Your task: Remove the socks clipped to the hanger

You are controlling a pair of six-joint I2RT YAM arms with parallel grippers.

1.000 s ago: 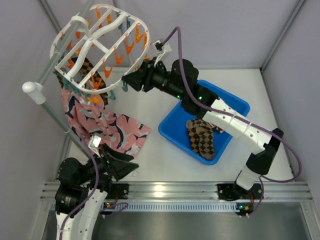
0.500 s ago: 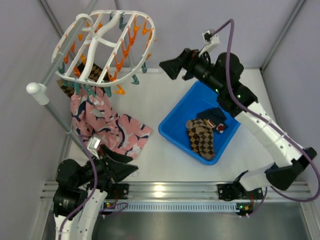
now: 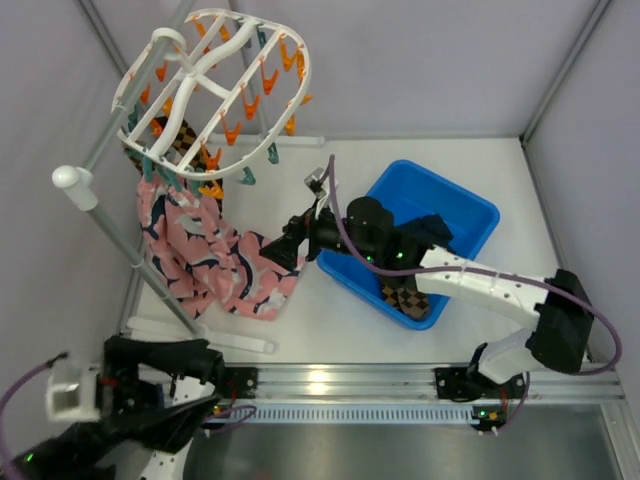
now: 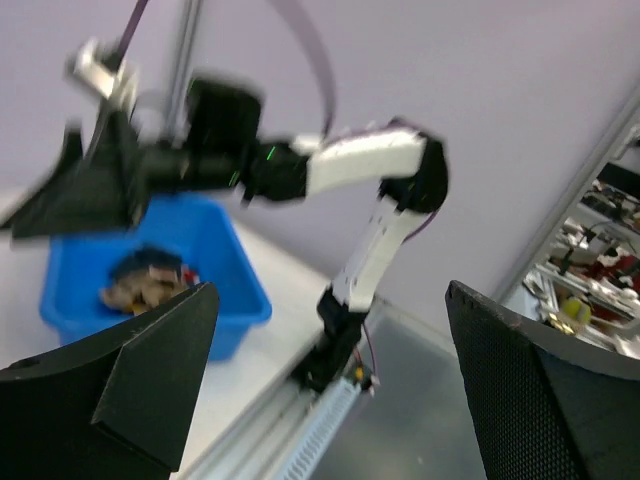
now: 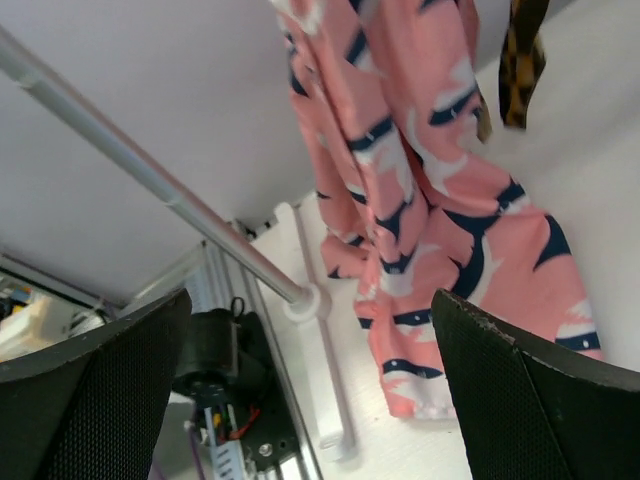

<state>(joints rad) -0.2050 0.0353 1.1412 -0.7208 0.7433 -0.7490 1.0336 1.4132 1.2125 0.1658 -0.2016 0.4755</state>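
Note:
The white oval hanger (image 3: 152, 47) with orange and teal clips hangs at the back left. A pink cloth with navy-and-white marks is clipped to its near edge and trails down onto the table. A checkered sock (image 3: 168, 138) hangs clipped behind it. My right gripper (image 3: 276, 250) is open, well above the table, just right of the pink cloth's lower end. In the right wrist view the pink cloth fills the middle ahead of my open gripper (image 5: 320, 400), which holds nothing. My left gripper (image 3: 200, 365) is open and empty at the near left edge, also seen in its wrist view (image 4: 330, 390).
A blue bin (image 3: 470, 205) right of centre holds checkered socks (image 3: 405, 292) and a dark navy sock (image 3: 430, 228). A grey pole (image 3: 120, 240) slants across the left, its white foot (image 5: 305, 305) on the table near the pink cloth. The metal rail (image 3: 330, 380) runs along the near edge.
My right gripper has opened, swung from the hanger and come down beside the pink cloth. A navy sock now lies in the bin. My left arm has drawn back towards the near left corner.

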